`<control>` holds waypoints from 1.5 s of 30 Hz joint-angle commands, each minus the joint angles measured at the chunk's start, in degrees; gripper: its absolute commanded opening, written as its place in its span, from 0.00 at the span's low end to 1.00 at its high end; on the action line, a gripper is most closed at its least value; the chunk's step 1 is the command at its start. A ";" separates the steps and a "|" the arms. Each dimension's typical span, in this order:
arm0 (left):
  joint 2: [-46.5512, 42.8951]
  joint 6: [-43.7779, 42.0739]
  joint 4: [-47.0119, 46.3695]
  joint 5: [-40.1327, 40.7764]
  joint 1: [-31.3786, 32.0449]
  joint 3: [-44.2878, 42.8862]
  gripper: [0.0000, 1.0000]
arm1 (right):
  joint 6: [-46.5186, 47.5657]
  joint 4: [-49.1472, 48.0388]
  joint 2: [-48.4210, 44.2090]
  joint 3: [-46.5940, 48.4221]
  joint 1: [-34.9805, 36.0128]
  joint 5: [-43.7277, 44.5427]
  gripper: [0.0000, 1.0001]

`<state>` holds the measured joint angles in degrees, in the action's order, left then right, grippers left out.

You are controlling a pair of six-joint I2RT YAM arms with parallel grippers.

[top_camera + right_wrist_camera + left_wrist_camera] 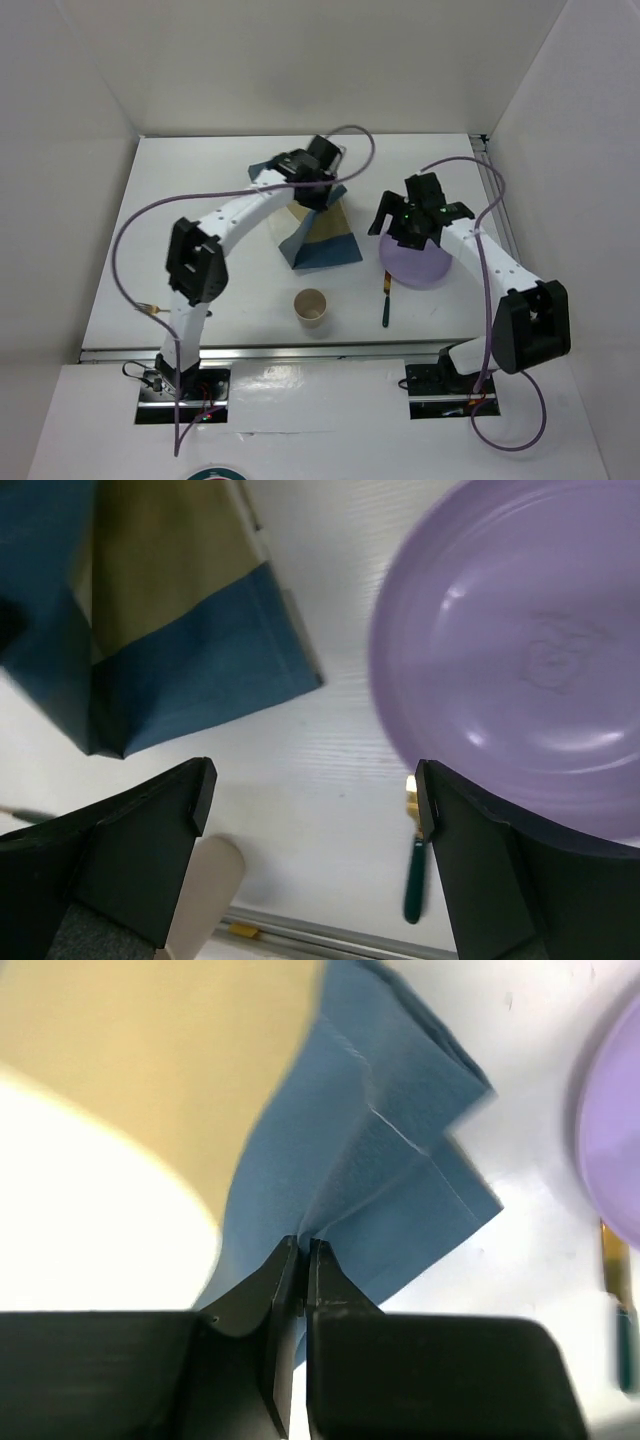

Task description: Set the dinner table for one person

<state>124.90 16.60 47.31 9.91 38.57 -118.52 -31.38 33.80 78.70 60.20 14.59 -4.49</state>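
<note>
Nearest to the bases, a paper cup (pixel 311 306) and a green-handled utensil (pixel 386 305) are on the worktop (pixel 190 170), which spreads under both arms. I judge this worktop to be stiff, smooth and rather slippery. It is not a thing to grasp; things are only put down on it, and they may slide. Further away, the right end effector (pixel 415 215) hangs wide open with nothing in it, above the purple plate (pixel 420 265). Farthest, the left end effector (pixel 303 1250) is closed tight on a fold of the soft placemat (pixel 330 245) and holds it up like a tent. There is open room at the left, but white walls (pixel 60 150) close three sides.
</note>
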 commanded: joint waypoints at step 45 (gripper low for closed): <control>-40.97 33.85 -28.95 -15.63 -21.87 40.56 0.00 | -54.22 -38.38 20.18 -13.19 20.22 -4.74 0.64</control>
<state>84.29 49.87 19.57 -4.43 16.60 -77.82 -83.50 -2.15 98.10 46.35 33.95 -11.75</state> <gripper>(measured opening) 0.161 0.694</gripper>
